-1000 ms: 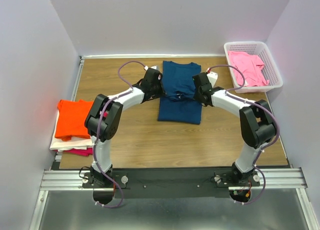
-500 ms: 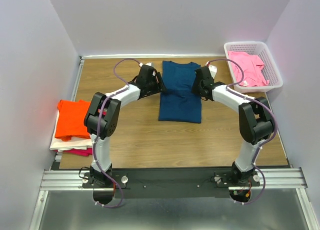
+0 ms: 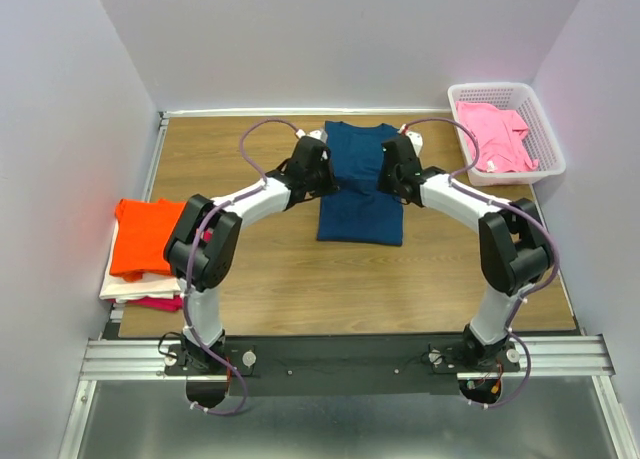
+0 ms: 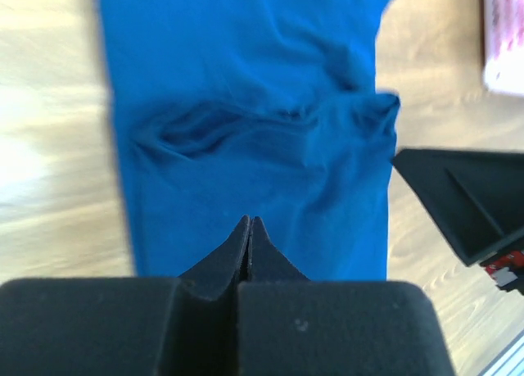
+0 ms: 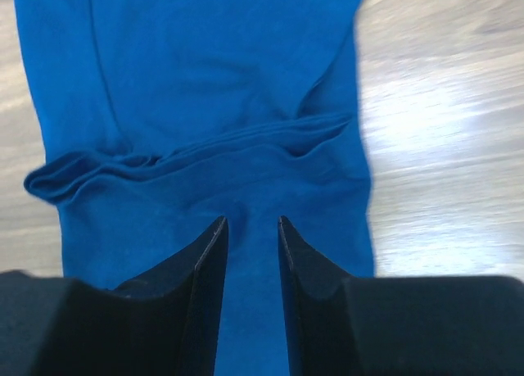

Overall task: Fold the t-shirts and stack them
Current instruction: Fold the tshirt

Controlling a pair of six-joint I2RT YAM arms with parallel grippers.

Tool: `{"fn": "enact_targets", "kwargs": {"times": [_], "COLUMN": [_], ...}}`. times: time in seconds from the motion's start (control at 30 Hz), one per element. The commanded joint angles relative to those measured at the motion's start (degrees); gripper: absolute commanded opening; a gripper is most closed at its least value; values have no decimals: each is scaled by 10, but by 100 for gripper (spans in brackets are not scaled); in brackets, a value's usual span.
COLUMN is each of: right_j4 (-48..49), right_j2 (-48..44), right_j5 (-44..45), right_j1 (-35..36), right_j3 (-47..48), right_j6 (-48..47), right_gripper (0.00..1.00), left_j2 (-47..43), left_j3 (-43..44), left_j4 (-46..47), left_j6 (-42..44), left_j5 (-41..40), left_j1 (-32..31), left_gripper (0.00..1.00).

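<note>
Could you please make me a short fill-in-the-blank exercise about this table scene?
1. The white plastic lattice basket holds a ____ short-sleeved tee.
2. At the left, a folded ____ cloth t-shirt tops a white one.
3. Over the dark navy shirt, the left gripper is ____ and the right gripper open.
Missing words: pink; orange; shut.

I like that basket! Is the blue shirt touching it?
Apart. The top view shows a strip of bare table between the blue shirt and the basket, which sits off in the far right corner.
</note>
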Motion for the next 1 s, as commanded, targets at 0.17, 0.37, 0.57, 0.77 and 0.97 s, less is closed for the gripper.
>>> {"fn": "enact_targets", "kwargs": {"times": [0.17,0.37,0.57,0.77,0.97], "right_j4": [10,10,10,9,9], "right_j2": [78,128,166,175,160], "right_j5": [-18,-3,-15,-29,-71], "right_j1": [12,8,-16,-38,-66], "right_j3": [33,80,109,110,103], "right_j6": [-15,-22,-21,-19,-20], "right_gripper": [37,37,37,37,38], "left_j2": [85,141,195,223,233], "left_j3": [63,132,184,204,204], "left_j4": [-38,-62,-92,-100,-103], "left_j6": [8,28,34,39,36], "left_j5": [-20,-34,-31,-28,-25], "left_j1": [-17,-3,29,36,40], "left_gripper": [0,0,0,0,0]}}
